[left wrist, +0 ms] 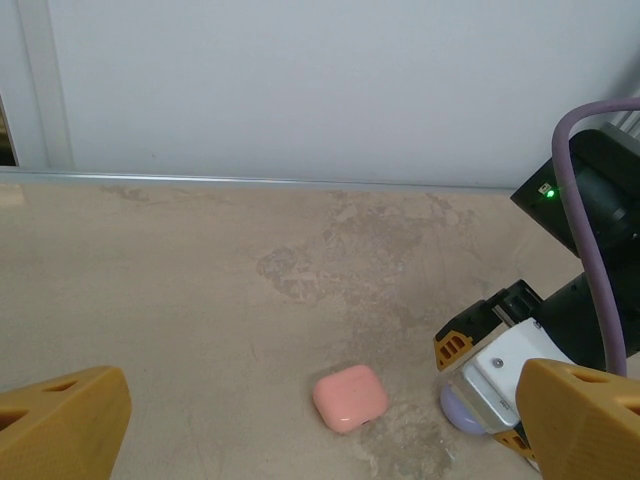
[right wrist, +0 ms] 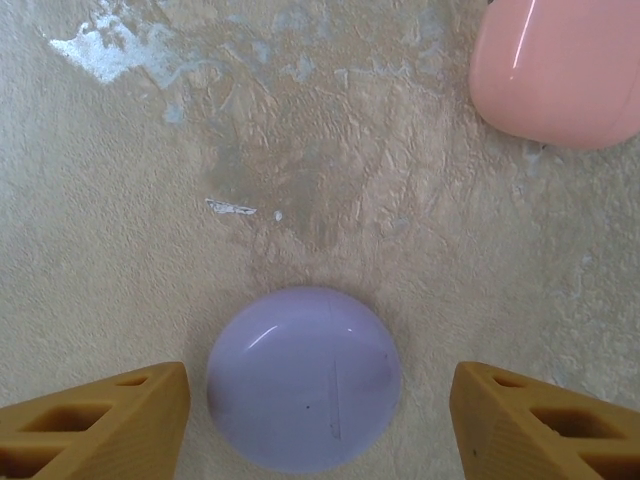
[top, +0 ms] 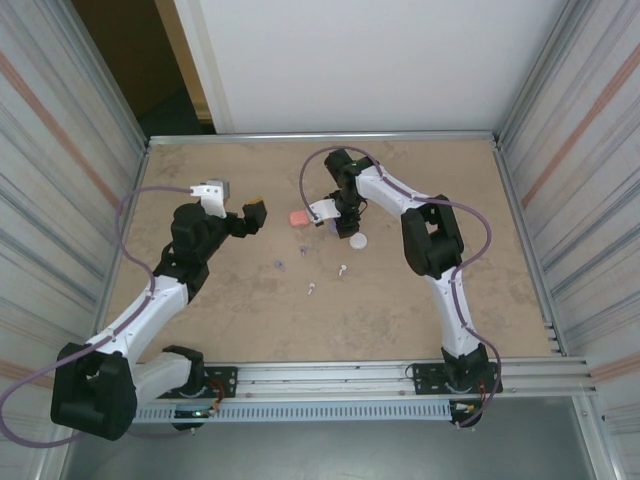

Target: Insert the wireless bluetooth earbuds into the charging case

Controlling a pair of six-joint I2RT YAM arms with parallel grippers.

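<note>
Right hand (right wrist: 320,390) points straight down, part open, fingers (right wrist: 110,420) astride the purple case (right wrist: 303,375) on the desk (right wrist: 120,200), a gap showing at one finger: no grip established. Left hand (top: 254,214) is wide open and empty, raised off the desk, pink case (left wrist: 350,397) at its 3 o'clock. Four earbuds (top: 312,290), two white, two purple, lie loose at 6 to 8 o'clock of the right hand.
</note>
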